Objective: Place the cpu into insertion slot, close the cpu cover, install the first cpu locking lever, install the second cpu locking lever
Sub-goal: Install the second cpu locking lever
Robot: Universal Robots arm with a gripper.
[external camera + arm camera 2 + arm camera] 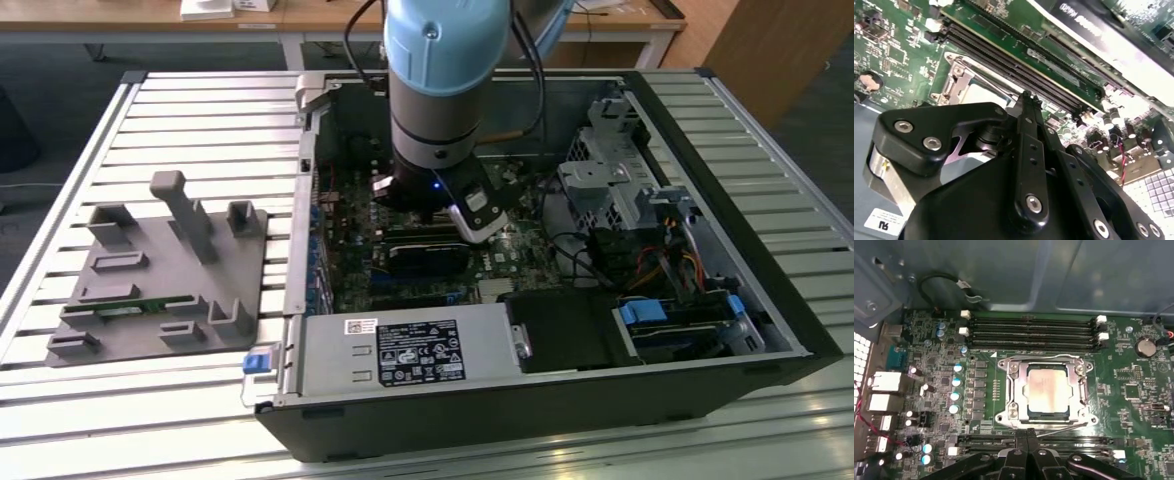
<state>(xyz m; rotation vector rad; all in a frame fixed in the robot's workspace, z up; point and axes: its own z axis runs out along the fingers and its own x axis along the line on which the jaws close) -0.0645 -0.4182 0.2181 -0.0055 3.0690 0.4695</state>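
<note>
The arm (430, 90) stands nearly upright, reaching straight down into the open computer case (561, 400) on the slatted bench (160, 110), its wrist low over the green motherboard (929, 365). The claw (1028, 434) has its fingertips pressed together, holding nothing, poised just beside the silver socket frame at the socket's 6 o'clock edge in the first wrist view. The cpu (1048, 396) lies flat in the insertion slot (1081, 412), with the cpu cover (1025, 395) closed around it. Dark memory slots (1031, 332) run at its 12 o'clock side.
</note>
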